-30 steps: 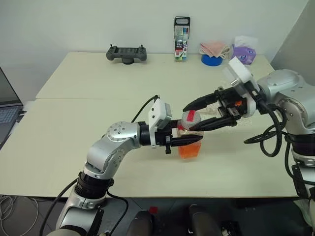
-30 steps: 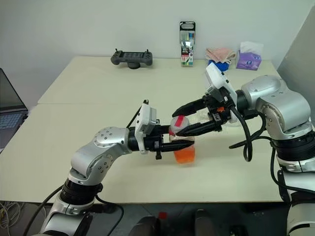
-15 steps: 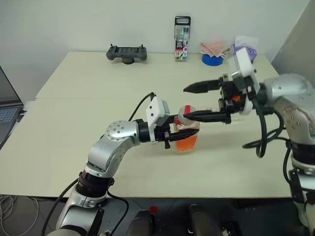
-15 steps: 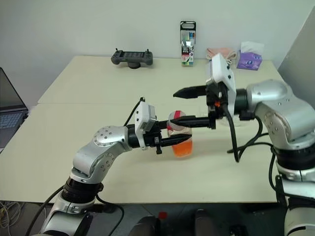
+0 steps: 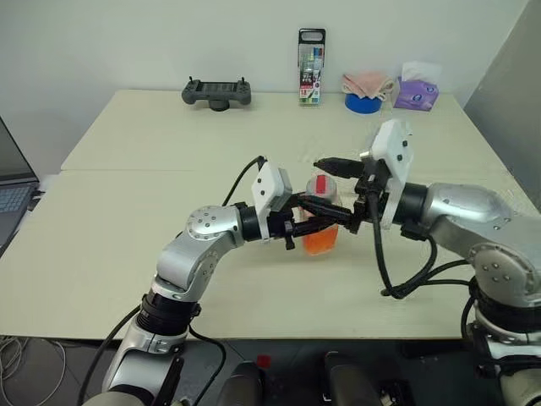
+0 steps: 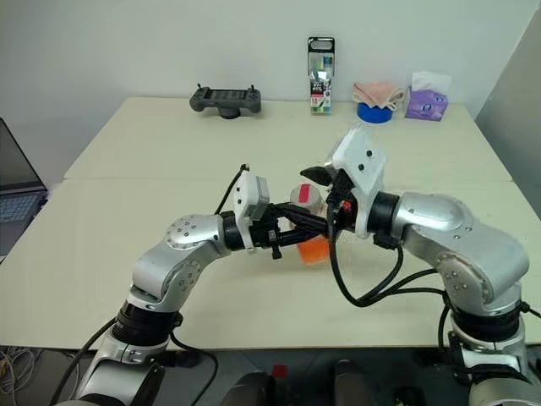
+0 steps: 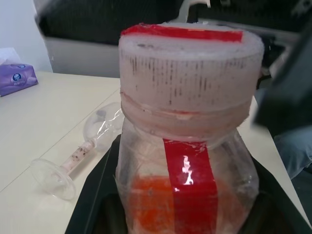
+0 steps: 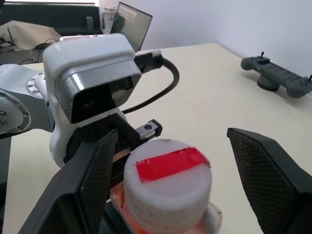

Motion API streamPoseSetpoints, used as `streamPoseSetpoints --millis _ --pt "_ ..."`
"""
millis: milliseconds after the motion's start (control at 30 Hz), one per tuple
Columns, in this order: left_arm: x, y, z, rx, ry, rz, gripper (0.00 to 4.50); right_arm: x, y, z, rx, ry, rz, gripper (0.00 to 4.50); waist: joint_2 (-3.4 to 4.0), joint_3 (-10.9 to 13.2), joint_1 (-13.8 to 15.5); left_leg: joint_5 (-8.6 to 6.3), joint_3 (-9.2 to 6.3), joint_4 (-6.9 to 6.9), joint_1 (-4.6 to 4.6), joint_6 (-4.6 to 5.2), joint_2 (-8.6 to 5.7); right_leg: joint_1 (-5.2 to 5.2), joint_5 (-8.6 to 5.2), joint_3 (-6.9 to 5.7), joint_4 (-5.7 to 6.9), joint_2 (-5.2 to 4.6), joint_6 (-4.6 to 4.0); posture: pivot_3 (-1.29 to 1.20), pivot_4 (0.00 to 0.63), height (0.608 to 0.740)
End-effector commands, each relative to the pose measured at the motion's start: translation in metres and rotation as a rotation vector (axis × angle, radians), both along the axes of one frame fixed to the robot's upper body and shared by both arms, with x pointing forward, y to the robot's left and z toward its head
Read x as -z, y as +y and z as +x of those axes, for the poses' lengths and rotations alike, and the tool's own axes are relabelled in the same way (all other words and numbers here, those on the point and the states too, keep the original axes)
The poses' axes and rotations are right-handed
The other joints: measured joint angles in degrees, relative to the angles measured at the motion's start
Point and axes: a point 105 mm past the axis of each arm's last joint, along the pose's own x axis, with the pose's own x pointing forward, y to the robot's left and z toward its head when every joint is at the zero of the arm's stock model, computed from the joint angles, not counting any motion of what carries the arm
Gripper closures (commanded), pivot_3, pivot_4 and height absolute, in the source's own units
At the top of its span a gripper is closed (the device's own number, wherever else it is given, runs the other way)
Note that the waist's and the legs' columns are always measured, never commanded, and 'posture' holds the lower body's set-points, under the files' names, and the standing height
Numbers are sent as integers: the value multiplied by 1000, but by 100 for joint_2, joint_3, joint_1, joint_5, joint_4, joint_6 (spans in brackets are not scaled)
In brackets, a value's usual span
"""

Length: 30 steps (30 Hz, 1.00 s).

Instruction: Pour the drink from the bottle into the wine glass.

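A: Start with the biggest item. What carries everything?

B: The pale surface (image 5: 127,245). At its far edge, well apart from the work, stand a black controller (image 5: 217,91), a marker pack (image 5: 311,68), a blue bowl (image 5: 363,102) and a tissue box (image 5: 418,95). My reading: parked there to leave the middle free.

A: Left arm?

B: The left gripper (image 5: 314,225) points across toward the right, jaws clenched on the bottle (image 5: 320,222), high on its squarish body. Judgement: it serves as a vise, keeping the bottle upright and steady so the cap can be turned.

A: Right arm?

B: The right gripper (image 8: 168,161) comes in level from the other side. Its jaws stand released, one finger on each side of the cap (image 8: 166,181), not touching it. Likely lined up to close and unscrew.

A: Contents?

B: The drink (image 7: 156,200) fills the lower part of the bottle. Cap on, so nothing poured yet.

A: And the target?

B: The wine glass (image 7: 75,156) lies on its side on the surface, just beyond the bottle, seen in the left wrist view. Judged: it must be stood up before pouring.
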Motion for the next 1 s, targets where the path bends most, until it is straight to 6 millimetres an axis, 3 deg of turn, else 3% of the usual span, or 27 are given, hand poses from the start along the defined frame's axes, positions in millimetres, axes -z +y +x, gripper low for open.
streamPoseSetpoints --millis 33,400,667,767,1000 --pt "-14 0 -2 5 -58 -34 2685 -8 -1 -6 21 -36 5 679 0 0 0 0 -1 0 0 0 0 1 0 -1 -1 0 0 0 150 740" --pt "-14 10 8 -54 -61 -34 2686 -15 -10 -5 129 -54 69 679 0 0 -3 0 -1 -1 1 1 1 1 -1 -2 1 3 2 0 150 740" --pt "-13 9 21 -78 -75 -29 2686 3 1 -18 298 -64 142 679 1 -1 -9 0 -5 -2 0 1 2 -1 -2 -4 1 3 3 0 150 740" --pt "-11 7 21 -71 -74 -27 2686 4 1 -13 404 -47 235 679 1 -1 -15 0 -2 -3 1 1 2 -1 -2 -1 1 3 4 0 150 740" --pt "-8 3 18 -48 -78 -14 2686 2 2 -2 540 -70 266 679 2 -2 -18 1 -1 -2 2 0 2 -4 -3 1 5 3 5 0 150 740"
